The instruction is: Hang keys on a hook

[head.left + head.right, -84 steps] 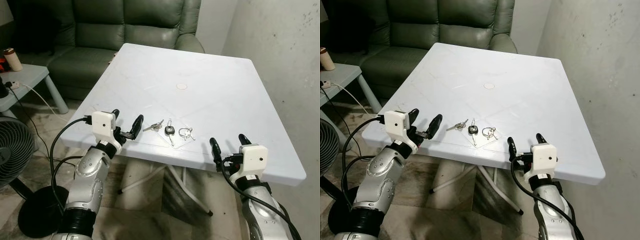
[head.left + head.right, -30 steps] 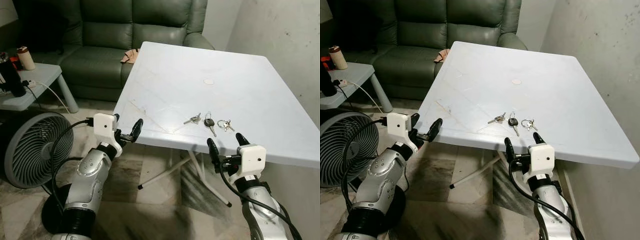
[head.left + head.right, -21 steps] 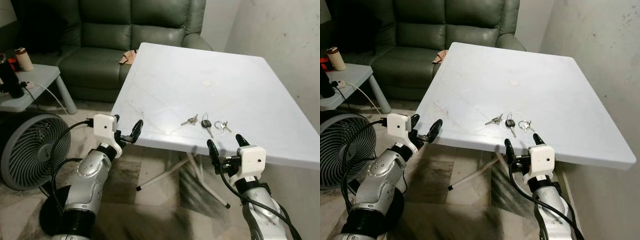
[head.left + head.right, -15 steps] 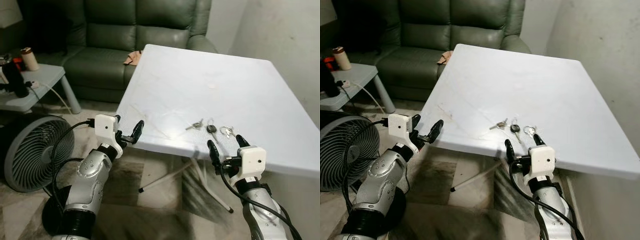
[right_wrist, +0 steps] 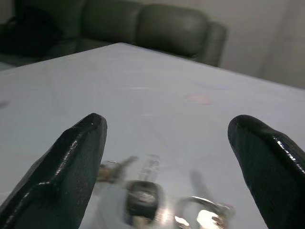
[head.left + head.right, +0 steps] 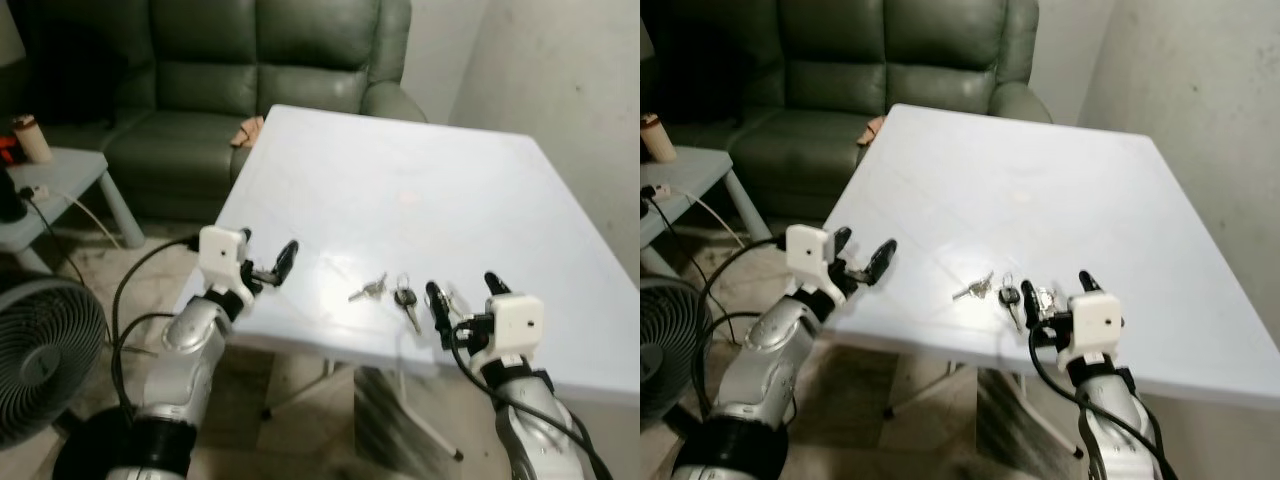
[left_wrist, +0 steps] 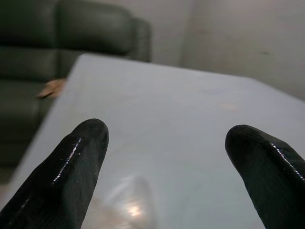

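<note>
- The keys lie in a loose row on the white table, close to its near edge: a small silver pair on the left, a black-headed key in the middle and a ring with small keys on the right, partly hidden behind your right gripper.
- Your right gripper hangs just in front of that ring, fingers spread wide; in the right wrist view the black-headed key sits between the two fingers, so you look well lined up for the pick.
- Come down low and flat and close on the black key head or the ring, whichever stands highest off the table; thin metal will likely slide on smooth plastic, so close slowly.
- Your left gripper is also spread and holds nothing, hovering over the table's left corner, well apart from the keys. Leave it there.
- Mind the near edge: a nudge toward you could push the keys off.
- No hook is in sight, so you will have to turn to find it. The wall stands close on your right; the sofa, a side table and a fan crowd your left.
</note>
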Available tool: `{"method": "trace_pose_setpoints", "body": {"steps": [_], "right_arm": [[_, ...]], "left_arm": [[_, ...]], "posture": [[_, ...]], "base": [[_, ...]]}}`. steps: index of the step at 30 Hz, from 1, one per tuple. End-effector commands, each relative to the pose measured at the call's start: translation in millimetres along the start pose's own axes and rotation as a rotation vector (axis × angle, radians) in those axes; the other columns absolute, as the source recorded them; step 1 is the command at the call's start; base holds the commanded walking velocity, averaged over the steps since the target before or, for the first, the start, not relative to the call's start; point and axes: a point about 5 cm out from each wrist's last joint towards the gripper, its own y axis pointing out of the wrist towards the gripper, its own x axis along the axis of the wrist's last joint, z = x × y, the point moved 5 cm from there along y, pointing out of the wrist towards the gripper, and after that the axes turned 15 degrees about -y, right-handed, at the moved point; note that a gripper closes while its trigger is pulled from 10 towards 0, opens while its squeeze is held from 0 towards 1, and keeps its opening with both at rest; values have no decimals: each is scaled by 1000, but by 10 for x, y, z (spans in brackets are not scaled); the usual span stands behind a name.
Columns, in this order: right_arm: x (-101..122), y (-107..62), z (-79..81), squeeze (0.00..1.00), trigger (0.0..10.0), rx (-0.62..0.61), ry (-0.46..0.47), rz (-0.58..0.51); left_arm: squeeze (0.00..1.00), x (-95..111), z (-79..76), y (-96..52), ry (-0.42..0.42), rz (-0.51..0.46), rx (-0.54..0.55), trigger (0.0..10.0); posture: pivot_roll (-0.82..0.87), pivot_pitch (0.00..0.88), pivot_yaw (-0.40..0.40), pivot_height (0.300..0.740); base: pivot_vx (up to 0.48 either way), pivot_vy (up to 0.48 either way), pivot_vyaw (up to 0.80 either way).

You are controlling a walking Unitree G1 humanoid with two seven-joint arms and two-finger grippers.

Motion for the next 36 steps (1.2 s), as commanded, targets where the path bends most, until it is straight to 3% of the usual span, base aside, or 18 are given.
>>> {"method": "trace_pose_setpoints", "body": {"steps": [1,15,30,36], "right_arm": [[-22,-21,-49,0,10000,-5,-8,11],[-25,2,-33,0,10000,33,-18,25],[-3,159,-16,0,10000,23,-19,101],[81,280,76,0,10000,42,14,113]], "left_arm": [[0,3,-31,-8,1,-4,-7,10000],[0,-16,-55,-77,11,-15,-25,10000],[0,-169,-306,-117,7,48,-124,10000],[0,-204,-387,-145,13,65,-151,10000]], "posture": [[14,45,-39,740],[18,57,-49,740],[16,101,-57,740],[22,121,-65,740]], "base": [[0,0,0],[0,0,0],[0,0,0],[0,0,0]]}}
